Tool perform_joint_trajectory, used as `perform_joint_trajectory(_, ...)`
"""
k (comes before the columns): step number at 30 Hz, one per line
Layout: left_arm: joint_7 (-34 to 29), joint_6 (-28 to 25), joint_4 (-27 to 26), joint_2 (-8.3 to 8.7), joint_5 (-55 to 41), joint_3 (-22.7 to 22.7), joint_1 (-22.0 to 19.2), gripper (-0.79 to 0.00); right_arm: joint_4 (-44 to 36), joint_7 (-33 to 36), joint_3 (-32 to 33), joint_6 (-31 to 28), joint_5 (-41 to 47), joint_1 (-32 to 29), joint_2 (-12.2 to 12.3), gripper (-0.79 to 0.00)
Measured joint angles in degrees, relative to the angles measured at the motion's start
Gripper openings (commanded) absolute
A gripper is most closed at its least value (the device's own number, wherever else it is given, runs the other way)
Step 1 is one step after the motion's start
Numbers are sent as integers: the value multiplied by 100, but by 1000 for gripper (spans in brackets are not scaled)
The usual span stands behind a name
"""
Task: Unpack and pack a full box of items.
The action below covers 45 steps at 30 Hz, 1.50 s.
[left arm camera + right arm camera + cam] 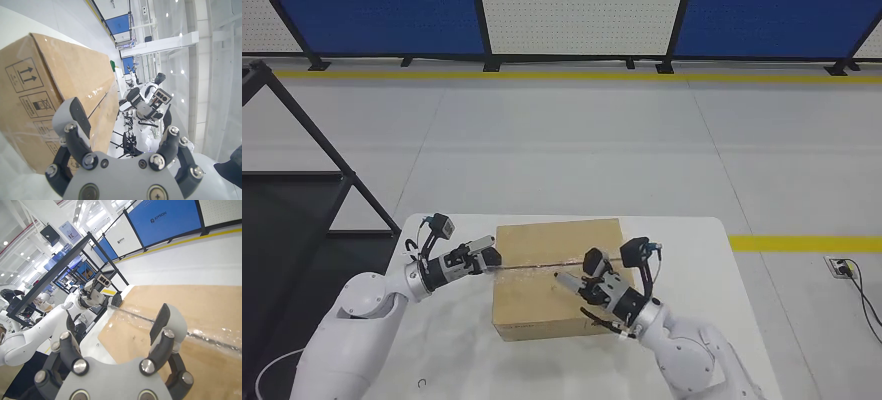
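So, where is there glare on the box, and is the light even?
Left wrist view: glare on the clear tape along the box seam. Right wrist view: same tape glints in patches. Top view: even light, only faint sheen at the seam.

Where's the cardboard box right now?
In the top view the box lies central on the table, taped shut, left gripper at its left edge, right gripper over its top.

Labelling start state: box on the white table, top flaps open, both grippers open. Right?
Not quite: the box has its top flaps shut, clear tape over the seam; the right wrist view shows it. It sits on the white table, left gripper and right gripper both open.
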Motion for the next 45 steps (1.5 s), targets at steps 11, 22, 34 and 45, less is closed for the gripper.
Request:
perform_joint_trajectory(11, -60, -20, 37, 13, 80, -29, -5, 0, 248, -461, 408, 177, 522, -129, 30, 0)
perform_joint_trajectory(22, -58, 35, -9, 23, 132, -50, -1, 0, 564, -438, 385, 473, 1211, 121, -16, 0)
perform_joint_trajectory(34, -26, 43, 40, 20, 143, -59, -44, 0, 942, -417, 186, 826, 1732, 303, -83, 0)
perform_joint_trajectory(45, 13, 19, 54, 19, 148, -69, -28, 0, 1360, -554, -34, 785, 1933, 582, -158, 0)
